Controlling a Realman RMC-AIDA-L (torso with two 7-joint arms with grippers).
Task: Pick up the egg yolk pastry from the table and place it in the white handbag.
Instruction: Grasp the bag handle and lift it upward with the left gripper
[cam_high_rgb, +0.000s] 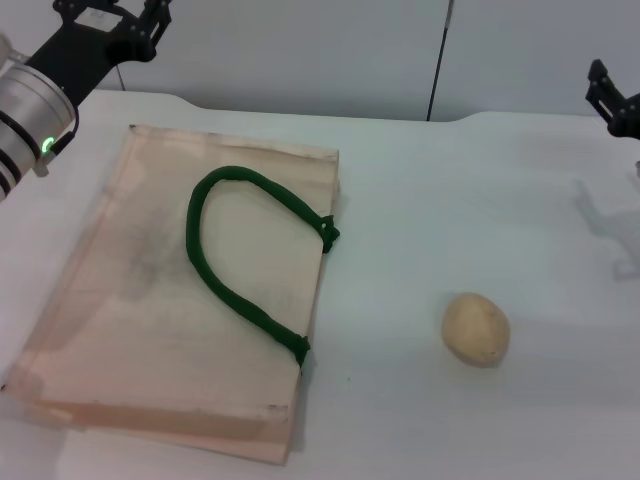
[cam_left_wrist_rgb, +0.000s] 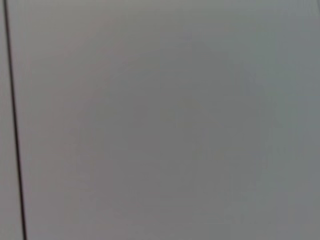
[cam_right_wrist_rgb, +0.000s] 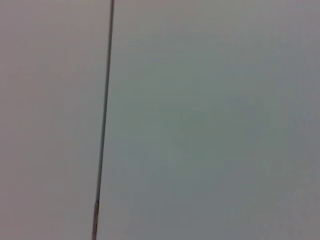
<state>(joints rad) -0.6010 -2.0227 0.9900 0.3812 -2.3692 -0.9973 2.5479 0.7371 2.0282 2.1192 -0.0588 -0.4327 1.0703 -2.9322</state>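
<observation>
Left pincer (cam_high_rgb: 125, 25) up at the far left corner and right pincer (cam_high_rgb: 612, 100) at the far right edge, the left part open and the right's jaw state I can't tell, while the egg yolk pastry (cam_high_rgb: 476, 329) sits on the white counter (cam_high_rgb: 450, 200), apart from the flat white handbag (cam_high_rgb: 150, 300) to its left

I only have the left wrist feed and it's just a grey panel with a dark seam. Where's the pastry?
Observer: The egg yolk pastry lies on the white table, on the robot's right side, apart from the bag.
Operator: And the bag?
Observer: The white handbag lies flat on the robot's left side, its green rope handle looped across the top face.
Operator: Either arm near the pastry?
Observer: No. The right gripper is raised at the far right edge of the head view, well away from it.
Operator: Left arm?
Observer: The left gripper is raised at the far left, beyond the bag's far corner.
</observation>
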